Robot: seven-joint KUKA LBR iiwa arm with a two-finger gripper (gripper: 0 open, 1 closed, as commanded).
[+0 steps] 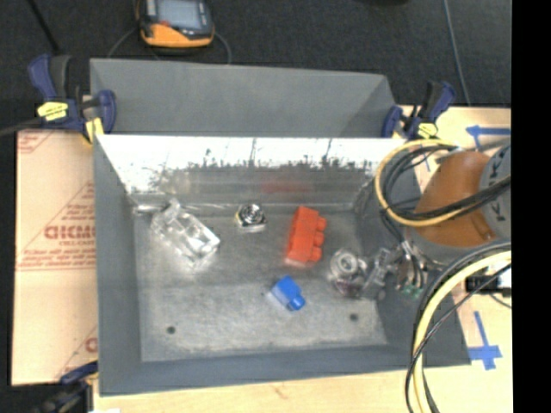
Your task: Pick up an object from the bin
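Small rounded clear-and-purplish piece [347, 268] lies on the floor of the grey metal bin [241, 101], towards its right end, and of all the loose things it is the nearest to the gripper [387, 274]. The gripper sits low by the bin's right wall, just beside this piece on its right. I cannot tell whether the two touch, nor how far the gripper is open or whether it has hold of anything, because the dark wrist parts and cables crowd that corner.

The other things lie singly, not heaped. An orange-red studded plastic brick [306, 235] is near the piece on its left, and a small blue plastic block [287, 295] lies nearer the front. A small shiny metal knob [250, 217] is towards the back, and a clear plastic lump [185, 235] is well apart at the left. Scattered this way, each thing probably leaves room for a grasp without disturbing the others. The piece by the right wall seems the likeliest pick.
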